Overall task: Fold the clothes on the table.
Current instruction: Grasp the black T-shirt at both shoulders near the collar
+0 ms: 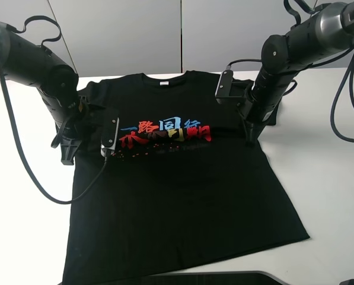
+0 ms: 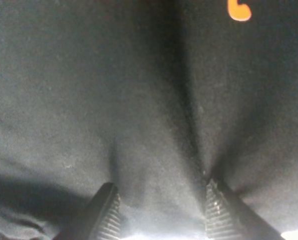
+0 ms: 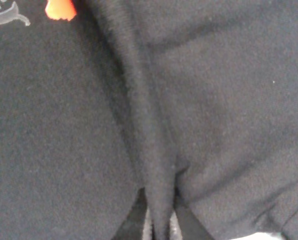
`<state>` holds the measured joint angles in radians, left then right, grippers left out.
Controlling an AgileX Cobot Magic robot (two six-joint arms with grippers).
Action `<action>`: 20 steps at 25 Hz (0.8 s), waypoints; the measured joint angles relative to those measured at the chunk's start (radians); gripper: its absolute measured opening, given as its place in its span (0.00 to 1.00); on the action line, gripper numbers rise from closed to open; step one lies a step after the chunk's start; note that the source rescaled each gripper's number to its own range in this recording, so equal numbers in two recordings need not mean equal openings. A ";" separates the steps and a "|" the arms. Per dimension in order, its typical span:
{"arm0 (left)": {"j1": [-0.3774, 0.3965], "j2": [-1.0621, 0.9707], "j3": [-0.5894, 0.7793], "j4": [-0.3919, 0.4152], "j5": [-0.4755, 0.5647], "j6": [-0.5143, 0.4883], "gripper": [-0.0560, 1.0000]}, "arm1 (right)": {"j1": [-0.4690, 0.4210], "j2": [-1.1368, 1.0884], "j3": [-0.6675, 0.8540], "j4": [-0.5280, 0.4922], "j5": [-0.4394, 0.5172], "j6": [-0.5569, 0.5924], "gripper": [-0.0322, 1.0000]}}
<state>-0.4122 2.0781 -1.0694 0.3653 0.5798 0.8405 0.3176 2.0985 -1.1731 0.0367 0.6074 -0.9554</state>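
One black T-shirt (image 1: 182,196) lies chest-up on the one white bench (image 1: 325,196), collar toward the far edge and hem toward the near edge. The bench is much wider than the shirt. Two arms come down on it, one to each side of the coloured print (image 1: 165,133).

The high view places the left pincer (image 1: 67,153) at the shirt's left edge, just below the sleeve. The right pincer (image 1: 251,136) is at the right edge, level with the print. From up there the right fingertips are lost against the black cloth.

The wrist views fill that in. On the left, two ribbed fingers (image 2: 108,215) stand apart with cloth spanning the gap and creases running from each tip. The pincer looks released and pressed onto the fabric, though the close view makes it hard to rule out a loose hold. On the right, the jaws are clenched on a raised ridge of fabric (image 3: 156,150) — grasping the T-shirt. Each wrist view also catches a scrap of orange print at its edge.

Around the scene are grey wall panels (image 1: 123,35) behind the bench and black cables (image 1: 22,160) looping from both arms. A dark object (image 1: 212,277) at the near edge covers part of the hem.
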 joint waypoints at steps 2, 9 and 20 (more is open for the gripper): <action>0.000 -0.001 0.000 -0.011 -0.002 0.002 0.57 | 0.000 -0.002 -0.002 0.000 0.002 0.001 0.05; 0.001 -0.028 0.007 -0.022 -0.040 0.021 0.80 | 0.000 -0.008 -0.002 0.000 0.006 0.001 0.05; -0.081 -0.073 0.038 -0.247 -0.068 0.157 0.83 | 0.000 -0.010 -0.002 0.000 0.010 0.004 0.05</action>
<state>-0.4928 2.0052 -1.0317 0.1185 0.5122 0.9973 0.3176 2.0884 -1.1753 0.0367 0.6172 -0.9510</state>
